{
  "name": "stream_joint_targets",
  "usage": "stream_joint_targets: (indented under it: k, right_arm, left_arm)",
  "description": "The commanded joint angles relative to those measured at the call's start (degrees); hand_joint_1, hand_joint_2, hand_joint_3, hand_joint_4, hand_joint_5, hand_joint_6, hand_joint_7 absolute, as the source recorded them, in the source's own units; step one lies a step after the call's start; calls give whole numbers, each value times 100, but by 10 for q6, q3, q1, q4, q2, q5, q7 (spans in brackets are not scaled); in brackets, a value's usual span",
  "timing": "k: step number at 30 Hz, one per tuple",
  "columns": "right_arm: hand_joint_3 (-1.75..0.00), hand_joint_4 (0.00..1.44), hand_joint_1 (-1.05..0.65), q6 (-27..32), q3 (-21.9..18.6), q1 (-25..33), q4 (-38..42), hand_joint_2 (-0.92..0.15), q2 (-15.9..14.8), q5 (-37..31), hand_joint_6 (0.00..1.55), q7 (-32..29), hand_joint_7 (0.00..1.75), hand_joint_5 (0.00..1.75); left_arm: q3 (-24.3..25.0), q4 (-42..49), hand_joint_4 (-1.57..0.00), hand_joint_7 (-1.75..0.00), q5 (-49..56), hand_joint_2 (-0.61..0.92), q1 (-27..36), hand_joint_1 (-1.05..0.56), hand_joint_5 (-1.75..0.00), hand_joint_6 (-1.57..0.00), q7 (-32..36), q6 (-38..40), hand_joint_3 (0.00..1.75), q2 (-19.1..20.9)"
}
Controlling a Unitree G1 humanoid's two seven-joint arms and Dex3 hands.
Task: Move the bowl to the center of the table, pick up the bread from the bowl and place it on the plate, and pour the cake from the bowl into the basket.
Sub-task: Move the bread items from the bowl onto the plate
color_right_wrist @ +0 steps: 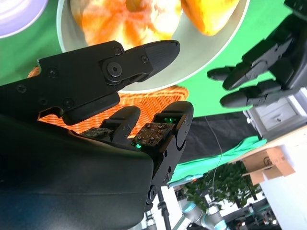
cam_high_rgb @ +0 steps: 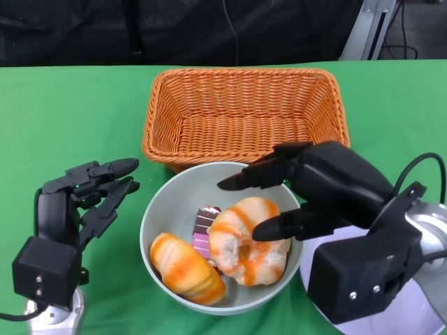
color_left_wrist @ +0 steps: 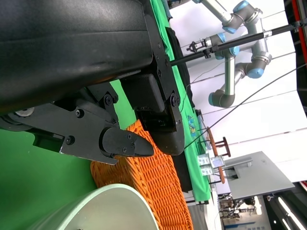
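Observation:
A pale green bowl [cam_high_rgb: 155,209] stands in front of the basket. It holds a round orange-glazed bread [cam_high_rgb: 244,248], an oval orange bread [cam_high_rgb: 185,271] and a pink-and-brown cake slice [cam_high_rgb: 204,223]. My right hand [cam_high_rgb: 314,188] hovers over the bowl's right side, fingers spread above the round bread and thumb close to its top, gripping nothing. My left hand [cam_high_rgb: 87,195] is just left of the bowl, fingers apart, clear of the rim. The right wrist view shows the bowl [color_right_wrist: 211,48], the round bread [color_right_wrist: 120,19] and the left hand [color_right_wrist: 264,72].
A woven orange basket [cam_high_rgb: 244,118] sits right behind the bowl, nearly touching it. A white plate [cam_high_rgb: 426,310] lies at the lower right, mostly hidden under my right forearm. Green cloth covers the table. The left wrist view shows the bowl's rim [color_left_wrist: 105,211] and the basket [color_left_wrist: 153,187].

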Motion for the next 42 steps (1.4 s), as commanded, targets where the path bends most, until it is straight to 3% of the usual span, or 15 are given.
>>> stream_joint_targets:
  k: [1,6,10,17,42]
  right_arm:
    - [0,71,-71,-4,13,-2,-2,-92,-1,-17,67,-7,0,36]
    - [-2,69,-73,3,37,-13,14,-92,4,-49,65,-6,0,33]
    - [-1,76,-72,1,55,-23,39,-91,11,-68,66,-17,0,17]
    - [0,76,-73,-13,75,-42,71,-91,13,-105,66,-40,0,8]
    - [0,78,-72,-84,110,-72,148,-88,-10,-220,66,-158,0,2]
  left_arm:
    - [0,1,-95,-19,1,92,-4,-23,-71,-119,7,-2,15,7]
    - [-4,0,-89,-20,1,92,-4,-24,-85,-118,6,0,16,7]
    - [-3,1,-85,-20,-9,92,-5,-23,-91,-118,-4,-1,16,3]
    - [-2,5,-86,-20,-9,92,-7,-23,-88,-117,-5,-1,10,-1]
    - [-2,8,-85,-24,-14,92,-5,-23,-92,-117,-15,-6,17,-5]
